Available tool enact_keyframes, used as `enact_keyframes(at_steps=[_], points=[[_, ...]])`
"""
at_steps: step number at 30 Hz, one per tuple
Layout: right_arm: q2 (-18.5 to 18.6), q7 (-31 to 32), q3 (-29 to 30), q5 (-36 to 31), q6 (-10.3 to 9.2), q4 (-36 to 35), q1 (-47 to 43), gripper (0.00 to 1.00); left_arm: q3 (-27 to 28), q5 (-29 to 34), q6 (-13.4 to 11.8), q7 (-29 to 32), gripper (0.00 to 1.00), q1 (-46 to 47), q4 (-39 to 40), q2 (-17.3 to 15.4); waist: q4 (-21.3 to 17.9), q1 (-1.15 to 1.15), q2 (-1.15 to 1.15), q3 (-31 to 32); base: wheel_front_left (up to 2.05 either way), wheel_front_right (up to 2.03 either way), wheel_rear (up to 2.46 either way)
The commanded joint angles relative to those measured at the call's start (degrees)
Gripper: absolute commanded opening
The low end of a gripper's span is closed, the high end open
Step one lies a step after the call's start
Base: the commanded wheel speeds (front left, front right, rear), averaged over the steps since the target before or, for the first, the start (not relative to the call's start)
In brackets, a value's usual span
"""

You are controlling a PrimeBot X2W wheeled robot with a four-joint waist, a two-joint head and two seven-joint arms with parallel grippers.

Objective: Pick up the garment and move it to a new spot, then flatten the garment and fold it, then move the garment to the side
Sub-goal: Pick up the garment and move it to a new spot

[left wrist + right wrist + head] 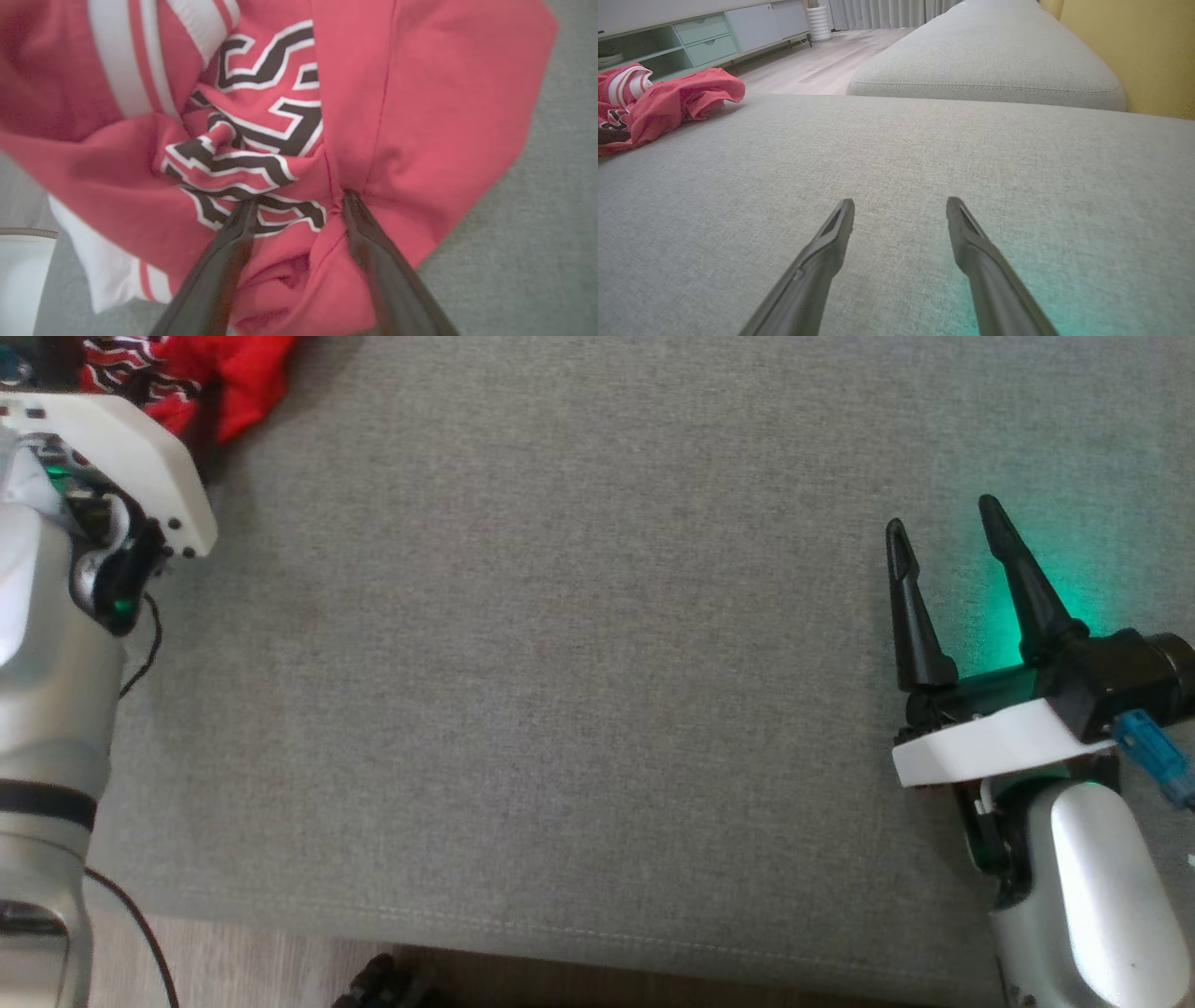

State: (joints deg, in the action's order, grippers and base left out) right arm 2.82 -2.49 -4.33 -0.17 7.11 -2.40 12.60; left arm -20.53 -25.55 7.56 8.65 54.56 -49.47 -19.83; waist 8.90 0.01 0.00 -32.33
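Observation:
The garment [420, 116] is red with white stripes and black-and-white lettering, and it lies crumpled on the grey cushion. My left gripper [299, 199] is open, its two fingertips pressed into the bunched fabric with a fold between them. In the head view the garment [224, 383] lies at the far left corner, and my left arm's white wrist plate [121, 457] hides the fingers there. My right gripper [943, 516] hovers open over bare cushion at the right, well away from the garment [668, 100]. Nothing lies between the fingers of the right gripper [899, 201].
The grey sofa cushion [579, 663] spreads wide between the arms; its front edge [560, 933] drops to a wooden floor. A second cushion [985, 65] lies beyond, with a yellow sofa backrest to its right. A pale green cabinet [700, 37] stands behind the garment.

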Motion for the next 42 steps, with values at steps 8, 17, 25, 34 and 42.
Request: enact_keyframes(at_steps=[8,17,25,34,42], points=[[0.06,-0.92,-0.48,0.5,0.37,-1.28,1.15,1.0,-1.81,0.02,-0.08,-6.13,0.0,4.13,-3.25,-4.92,-0.17,-0.01,0.0,1.69,0.0,0.0,0.0],[0.06,-3.32,-1.29,3.1,0.37,2.82,0.53,1.0,-6.86,1.15,-0.08,-13.11,0.0,6.68,-2.84,-6.59,-0.32,-0.01,0.0,10.36,0.0,0.0,0.0],[0.06,-6.42,-0.4,6.83,0.37,7.52,-0.84,1.0,-12.95,0.32,-0.08,-14.95,0.0,8.01,2.64,-7.54,-3.74,-0.01,0.0,20.38,0.0,0.0,0.0],[0.06,-9.08,1.67,10.02,0.37,11.13,-2.34,1.0,-18.28,-1.98,-0.08,-13.03,0.0,9.12,11.68,-6.6,-11.02,-0.01,0.0,25.72,0.0,0.0,0.0],[0.06,-10.58,1.63,11.66,0.37,12.07,-1.96,1.0,-21.5,-2.57,-0.08,-11.37,0.0,9.33,18.33,-4.14,-17.29,-0.01,0.0,23.52,0.0,0.0,0.0]])
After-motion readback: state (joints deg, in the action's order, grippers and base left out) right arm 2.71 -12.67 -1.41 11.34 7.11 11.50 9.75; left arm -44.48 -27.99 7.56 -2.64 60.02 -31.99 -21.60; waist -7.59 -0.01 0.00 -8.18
